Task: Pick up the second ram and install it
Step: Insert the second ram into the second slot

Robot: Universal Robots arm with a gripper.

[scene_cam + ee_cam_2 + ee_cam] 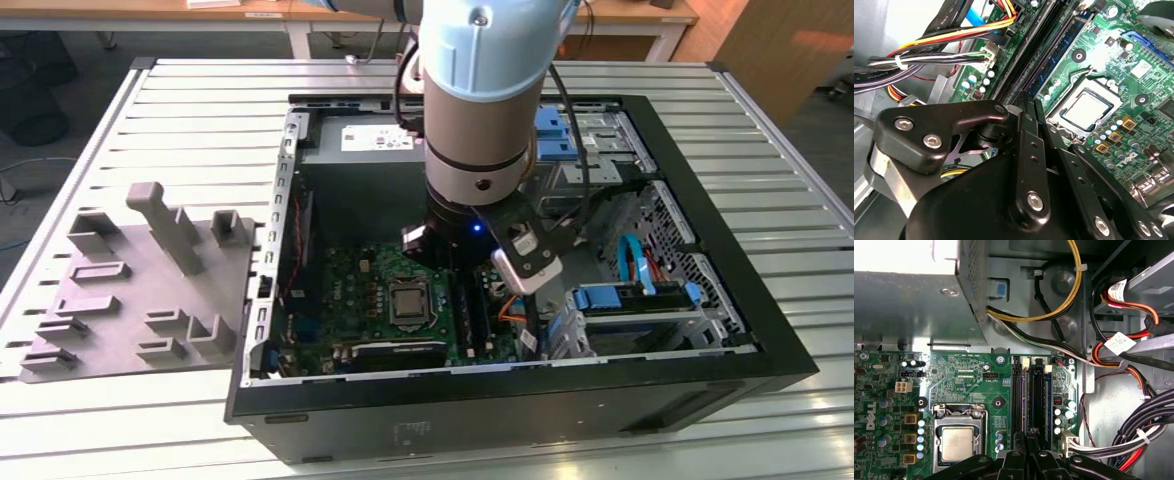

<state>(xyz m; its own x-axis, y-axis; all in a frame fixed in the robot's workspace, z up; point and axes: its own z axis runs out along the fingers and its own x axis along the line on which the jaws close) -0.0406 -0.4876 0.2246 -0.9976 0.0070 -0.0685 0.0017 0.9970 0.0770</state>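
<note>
RAM module number two cannot be told apart from the black memory slots (1036, 390). Where the fingertips meet the board there are only thin dark strips, and I cannot tell whether one of them is the stick.

Left to right in the exterior view, a grey moulded fixture (134, 290) lies on the slatted table (160, 100), at 9 o'clock from the open computer case (507, 420). Inside the case, the green motherboard (354, 290) carries the CPU socket (407, 303), whose metal lid is square and pale.

At 2 o'clock from the socket the gripper (1026, 102) stands low over the slots. Its fingers (1033, 145) are drawn close with a slim gap, and what they pinch, if anything, is hidden. Beside them, on the socket side, a seated RAM module (1066, 47) shows a blue board with dark chips.

At 3 o'clock from the socket sits the drive cage (641, 300) with blue fittings.
</note>
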